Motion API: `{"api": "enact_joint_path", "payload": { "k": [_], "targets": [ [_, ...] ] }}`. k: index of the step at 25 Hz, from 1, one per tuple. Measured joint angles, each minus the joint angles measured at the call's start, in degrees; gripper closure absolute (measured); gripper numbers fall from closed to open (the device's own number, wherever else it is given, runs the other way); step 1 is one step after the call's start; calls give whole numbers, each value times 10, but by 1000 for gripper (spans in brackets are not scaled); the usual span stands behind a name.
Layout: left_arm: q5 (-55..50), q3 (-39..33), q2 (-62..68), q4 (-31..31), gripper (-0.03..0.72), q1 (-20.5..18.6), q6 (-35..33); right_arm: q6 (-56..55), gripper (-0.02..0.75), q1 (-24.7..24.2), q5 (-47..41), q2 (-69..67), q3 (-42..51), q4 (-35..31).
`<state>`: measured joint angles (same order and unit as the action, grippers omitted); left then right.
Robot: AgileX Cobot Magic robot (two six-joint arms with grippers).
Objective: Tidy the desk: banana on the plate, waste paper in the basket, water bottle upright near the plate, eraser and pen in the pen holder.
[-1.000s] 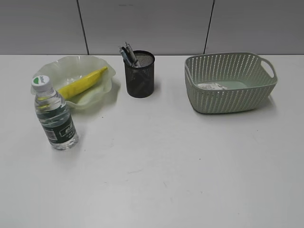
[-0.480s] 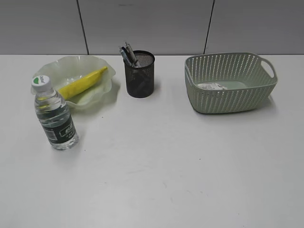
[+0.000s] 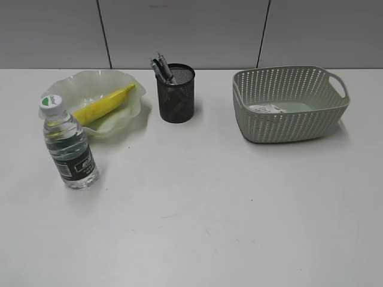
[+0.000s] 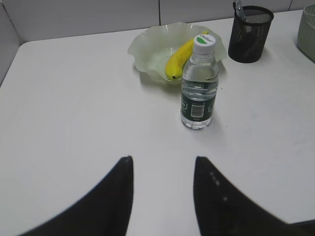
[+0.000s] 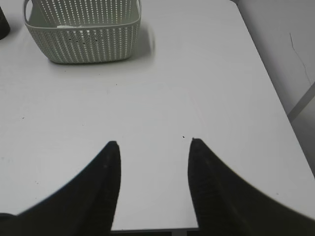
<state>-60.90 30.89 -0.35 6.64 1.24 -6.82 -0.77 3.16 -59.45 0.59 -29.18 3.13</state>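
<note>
With the banana [image 3: 105, 105] laid on the plate [image 3: 128, 81], the water bottle [image 3: 69, 146] stood upright beside it, the pen [image 3: 160, 67] in the pen holder [image 3: 176, 95] and waste paper [image 3: 267, 109] in the basket [image 3: 290, 122], the task is judged done, though the eraser cannot be seen, and nothing is held by the parted left gripper [image 4: 162, 164] or right gripper [image 5: 153, 146].

Grey panelled wall [image 3: 179, 30] with dark vertical seams [image 3: 104, 33]

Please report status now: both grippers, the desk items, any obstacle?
Left gripper open, empty; right gripper open, empty. Banana on plate, bottle upright beside it, paper in basket. No obstacle seen.
</note>
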Motion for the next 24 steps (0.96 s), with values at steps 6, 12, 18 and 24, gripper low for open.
{"api": "enact_joint_path", "payload": {
  "k": [6,12,18,24],
  "targets": [
    [0,0,0,0,380,0,0,0,370,0,0,0,0,0],
    [0,0,0,0,380,0,0,0,370,0,0,0,0,0],
    [0,0,0,0,380,0,0,0,370,0,0,0,0,0],
    [0,0,0,0,380,0,0,0,370,0,0,0,0,0]
  ]
}}
